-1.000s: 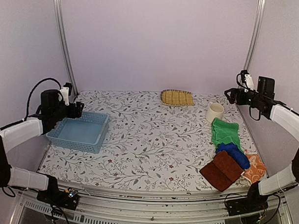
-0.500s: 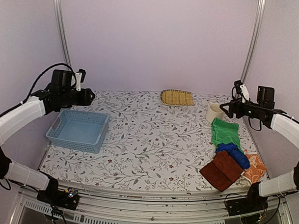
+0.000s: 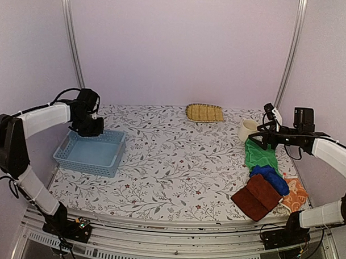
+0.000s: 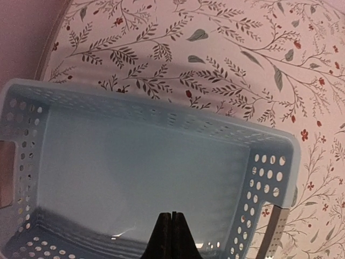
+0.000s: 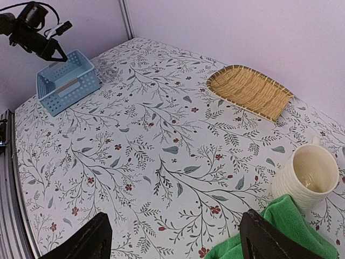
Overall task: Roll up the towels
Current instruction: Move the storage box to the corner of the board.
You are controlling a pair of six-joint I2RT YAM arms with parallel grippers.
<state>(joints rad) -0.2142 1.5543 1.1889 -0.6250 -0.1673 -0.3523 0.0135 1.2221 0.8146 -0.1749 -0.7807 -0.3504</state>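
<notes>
Four towels are lying heaped on the surface, all below or on the near side of the right end effector. None is rolled yet. The long green towel is stretching out directly under it. The blue towel is bunching on the green one's near end. The reddish-brown towel is sitting folded against the blue, and the orange towel is peeking out beside them.

That end effector is hovering with its fingers spread wide, gripping nothing. In its wrist view the green towel's edge is showing by the right-hand finger, a cream cup is standing just ahead of that, and a straw tray is lying farther ahead.

Well apart from the towels, the left end effector is hanging over the far part of a pale blue perforated basket. Its fingers are pressing tight together, holding nothing, with the basket's floor directly beneath the tips.
</notes>
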